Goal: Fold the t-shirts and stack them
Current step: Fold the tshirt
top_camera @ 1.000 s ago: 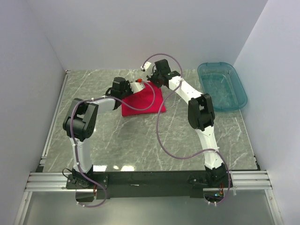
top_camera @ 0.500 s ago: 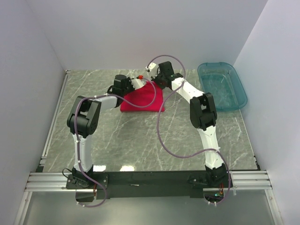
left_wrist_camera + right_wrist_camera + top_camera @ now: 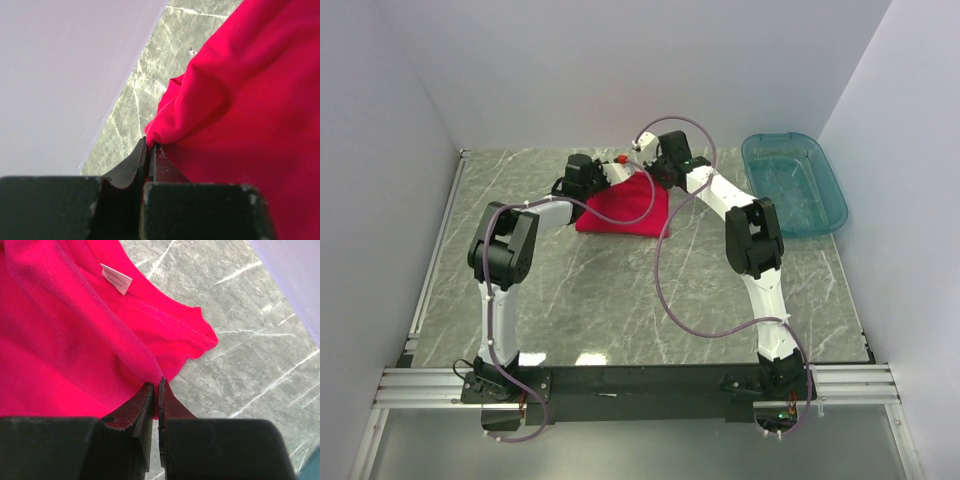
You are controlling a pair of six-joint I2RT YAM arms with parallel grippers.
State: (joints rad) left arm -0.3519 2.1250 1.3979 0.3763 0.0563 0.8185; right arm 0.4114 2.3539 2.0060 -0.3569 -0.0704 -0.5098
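At the far end of the grey veined marble-look table [image 3: 620,300], close to the white back wall [image 3: 620,70], the plain bright red short-sleeved fabric t-shirt [image 3: 625,207] sits bunched btwn the two arms. The left gripper [image 3: 592,176] holds its far left corner. In the left wrist view its fingers [image 3: 131,167] are pressed together, w/ a fold of red cloth nipped right at the tips. The right gripper [image 3: 655,170] holds the far right side, also clamped on a ridge of fabric. The right wrist view shows that ridge running into the tips, w/ the small white neck label [image 3: 116,278] lying face up a bit beyond, near the collar seam.

What changed vs. a sec ago: the left gripper has gone a little further from the bases toward the wall, and the t-shirt has barely moved. It was already near the back wall. It's still a rough triangle, narrow at the gathered far edge, wide at the near hem, which rests on the table. Neither pinch has let go.

Meaning for the task, as a judgement: this looks like a pull-out to stretch and flatten the cloth, or the start of carrying that edge over, not a finished fold. The t-shirt is creased and lumpy, esp. around the collar, so folding is early and nothing is stacked. The translucent teal plastic bin [image 3: 790,185] stands well apart to the right, and the t-shirt isn't in it.
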